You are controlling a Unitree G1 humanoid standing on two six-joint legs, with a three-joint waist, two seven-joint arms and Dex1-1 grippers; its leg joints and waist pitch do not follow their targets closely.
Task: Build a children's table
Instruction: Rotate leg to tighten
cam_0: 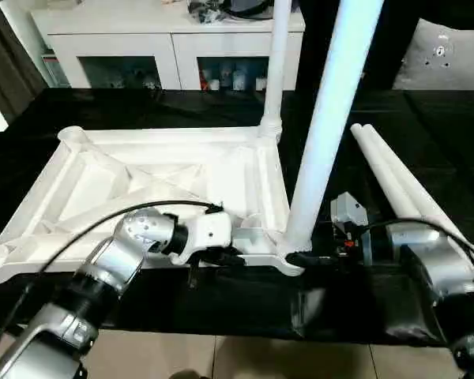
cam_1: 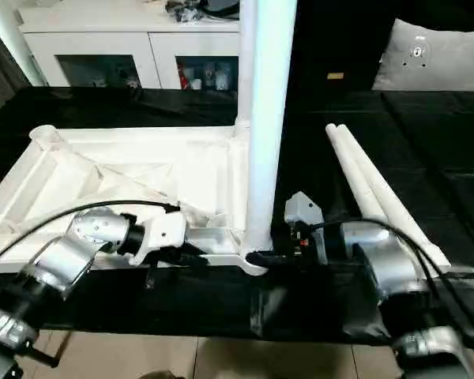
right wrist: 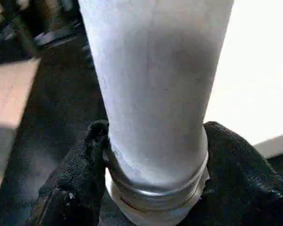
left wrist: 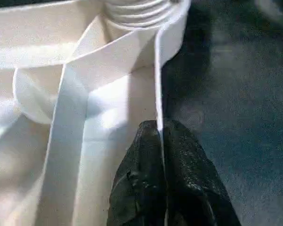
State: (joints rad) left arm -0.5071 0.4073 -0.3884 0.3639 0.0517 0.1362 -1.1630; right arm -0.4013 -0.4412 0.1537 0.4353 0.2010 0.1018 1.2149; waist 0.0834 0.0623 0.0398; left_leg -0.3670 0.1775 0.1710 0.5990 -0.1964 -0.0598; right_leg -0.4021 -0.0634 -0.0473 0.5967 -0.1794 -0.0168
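The white table top (cam_0: 142,181) lies upside down on a black surface, ribs facing up. One leg (cam_0: 276,63) stands in its far right corner socket. A second leg (cam_0: 332,103) stands upright in the near right socket. My right gripper (cam_0: 300,257) is at that leg's base; in the right wrist view its fingers (right wrist: 80,174) press against both sides of the leg (right wrist: 155,94), just above a ring. My left gripper (cam_0: 235,257) sits at the top's near rim, and its fingers (left wrist: 146,188) are shut on the thin rim wall (left wrist: 159,84). Two more legs (cam_0: 395,181) lie side by side on the right.
A white cabinet (cam_0: 126,39) with dark glass doors stands behind the work. A grey cushion (cam_0: 450,55) sits at the back right. The black surface (cam_0: 426,118) ends just in front of my arms, with tiled floor (cam_0: 221,355) below.
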